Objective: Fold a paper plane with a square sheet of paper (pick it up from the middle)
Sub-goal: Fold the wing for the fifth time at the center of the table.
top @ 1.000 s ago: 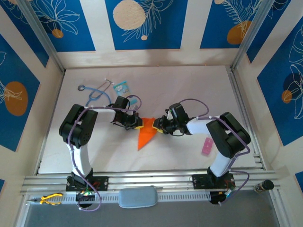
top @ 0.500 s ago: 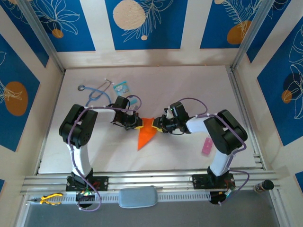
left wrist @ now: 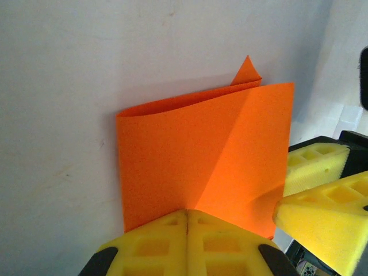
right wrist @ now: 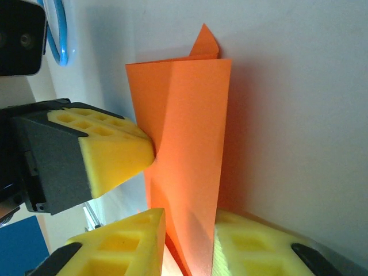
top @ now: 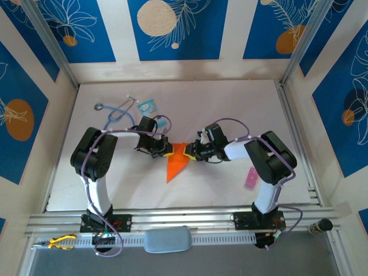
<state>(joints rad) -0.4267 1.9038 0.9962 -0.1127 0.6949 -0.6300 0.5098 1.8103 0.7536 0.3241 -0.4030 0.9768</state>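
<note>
The square sheet of paper (top: 177, 163) is bright orange and partly folded, with a pointed end toward the near edge of the table. My left gripper (top: 168, 153) is shut on its left edge; in the left wrist view the yellow pads (left wrist: 167, 241) meet on the paper (left wrist: 195, 144) right at a crease. My right gripper (top: 189, 153) comes in from the right. In the right wrist view its jaws (right wrist: 188, 221) straddle the standing paper edge (right wrist: 190, 138) with a small gap on each side. The left gripper's yellow finger (right wrist: 109, 152) touches the sheet from the left.
A blue stethoscope (top: 118, 112) and a light-blue packet (top: 147, 106) lie at the back left of the white table (top: 230, 103). A pink strip (top: 251, 178) lies by the right arm's base. Yellow-handled pliers (top: 60, 242) rest on the front rail.
The right gripper's jaws have narrowed around the paper's edge and its arm has shifted slightly left. The left gripper and the paper have stayed in place.
</note>
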